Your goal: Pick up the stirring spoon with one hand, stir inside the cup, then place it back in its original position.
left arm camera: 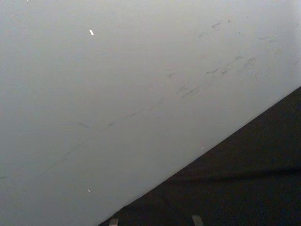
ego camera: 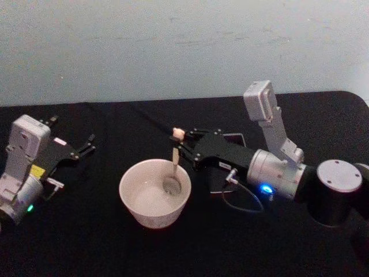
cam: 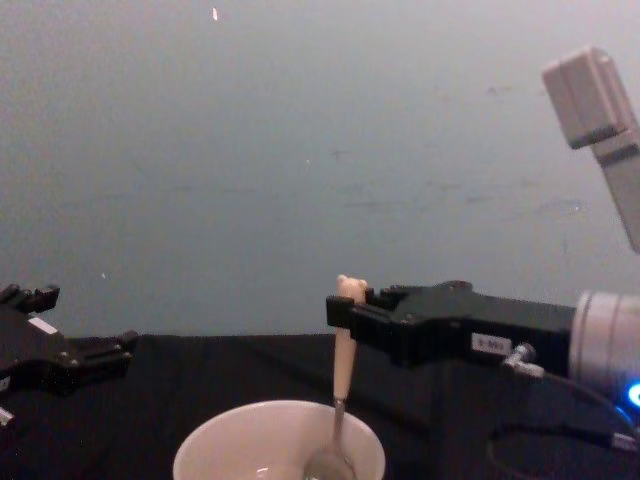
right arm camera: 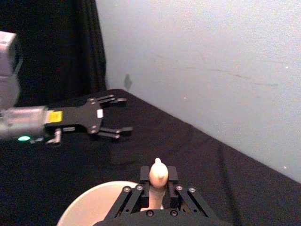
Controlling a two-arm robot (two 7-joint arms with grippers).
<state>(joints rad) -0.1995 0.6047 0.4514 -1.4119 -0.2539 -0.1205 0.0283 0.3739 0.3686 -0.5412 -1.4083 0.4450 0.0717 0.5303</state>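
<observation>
The cream-white cup [ego camera: 154,195] stands at the table's middle. In it the stirring spoon [ego camera: 174,163] stands nearly upright, silver bowl down inside the cup and bear head on top. My right gripper [ego camera: 180,143] reaches in from the right and is shut on the spoon's upper handle, just below the bear head [right arm camera: 158,172]. From the side, the spoon [cam: 344,360] dips into the cup [cam: 279,442] under the right gripper [cam: 345,310]. The dark grey holder [ego camera: 236,138] lies behind the right gripper, mostly hidden. My left gripper [ego camera: 86,145] rests open at the left, apart from the cup.
A black cloth covers the table [ego camera: 86,242], with a pale wall [ego camera: 173,46] right behind it. A thin cable [ego camera: 242,205] loops beside the right wrist. In the right wrist view the left gripper [right arm camera: 117,115] hangs open beyond the cup's rim [right arm camera: 91,202].
</observation>
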